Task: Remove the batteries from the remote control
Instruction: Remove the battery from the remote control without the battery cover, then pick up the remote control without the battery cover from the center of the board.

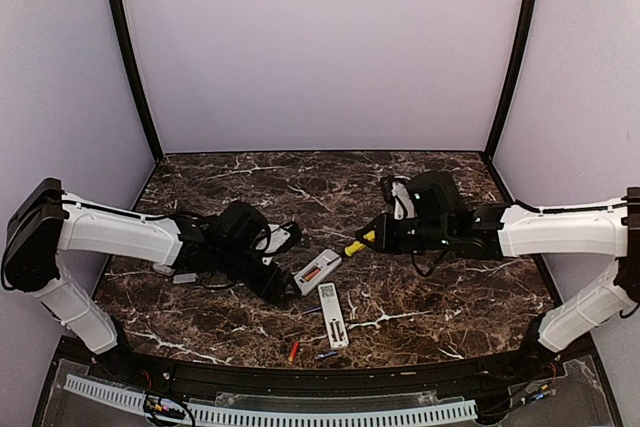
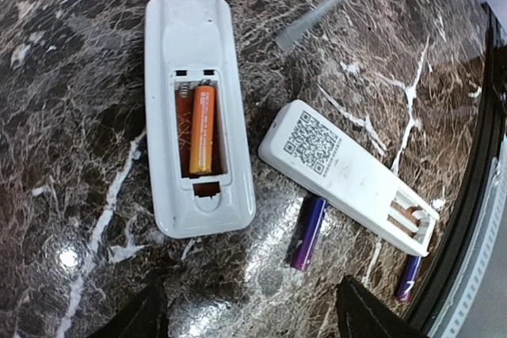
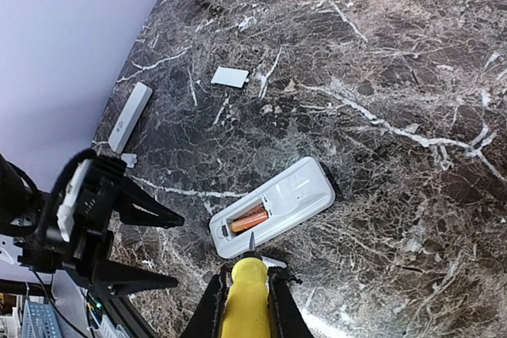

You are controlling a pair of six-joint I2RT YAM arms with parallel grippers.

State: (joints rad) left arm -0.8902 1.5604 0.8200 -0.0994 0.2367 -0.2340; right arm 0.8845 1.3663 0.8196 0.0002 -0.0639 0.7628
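1. The right gripper point(image 3: 247, 282) is closed on the yellow screwdriver point(image 1: 355, 245), whose tip is held at the end of the open remote point(image 2: 190, 37).
2. The left gripper point(image 2: 255, 306) is spread wide and empty, so the remote is left unclamped. If levered, it can be shoved across the table point(image 2: 79, 77).
3. One orange battery point(image 2: 201, 128) is seated in the bay. If flicked out, it may be sent rolling toward the near edge, where a purple battery point(image 2: 307, 231) lies.
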